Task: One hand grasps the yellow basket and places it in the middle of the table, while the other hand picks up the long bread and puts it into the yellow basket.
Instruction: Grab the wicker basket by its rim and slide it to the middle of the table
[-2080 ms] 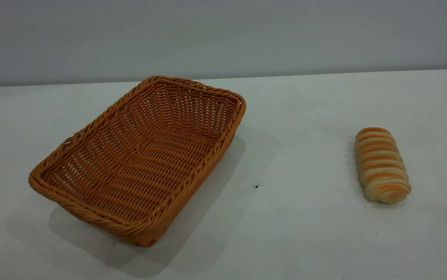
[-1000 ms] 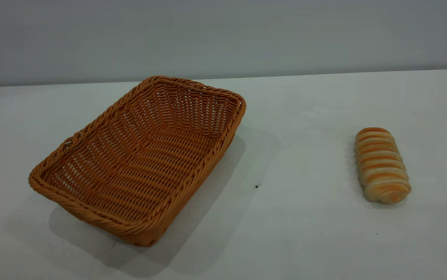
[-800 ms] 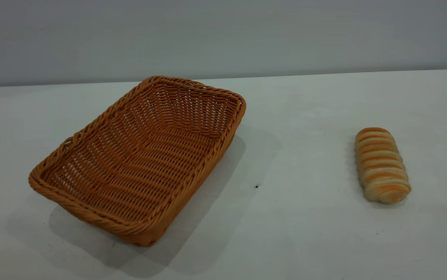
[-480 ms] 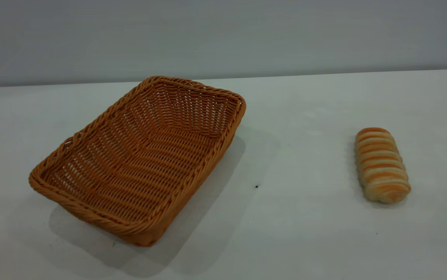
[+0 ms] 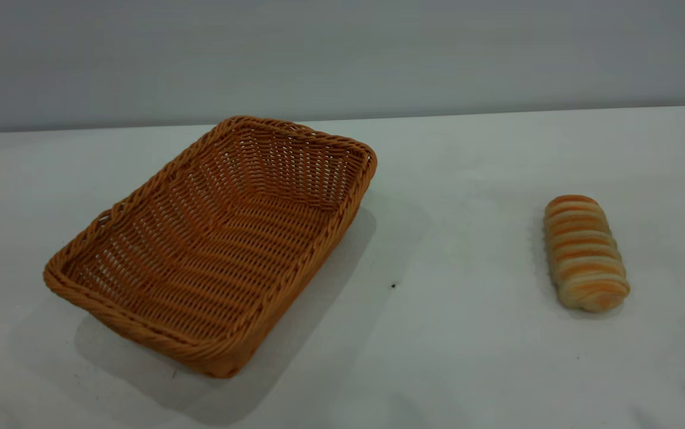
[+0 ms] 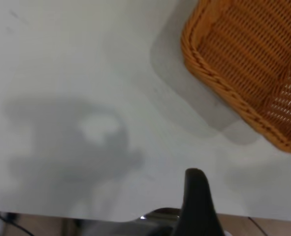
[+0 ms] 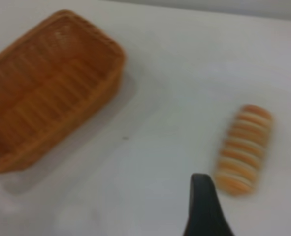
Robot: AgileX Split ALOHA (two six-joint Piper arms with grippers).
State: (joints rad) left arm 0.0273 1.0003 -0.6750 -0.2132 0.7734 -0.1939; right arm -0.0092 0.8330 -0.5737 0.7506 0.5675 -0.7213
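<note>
Left tool [image 6: 198, 196] — wrist view only; near yellow basket [image 6: 253, 64].

Bare table [image 5: 450, 238] btwn basket [image 5: 217, 244] & bread [image 5: 584, 252] (well apart).

We find no writing, label, brand, number or sign to read anywhere: not on the yellow basket [image 5: 217, 244], not on the long bread [image 5: 584, 252], not on the table [image 5: 467, 333].
</note>
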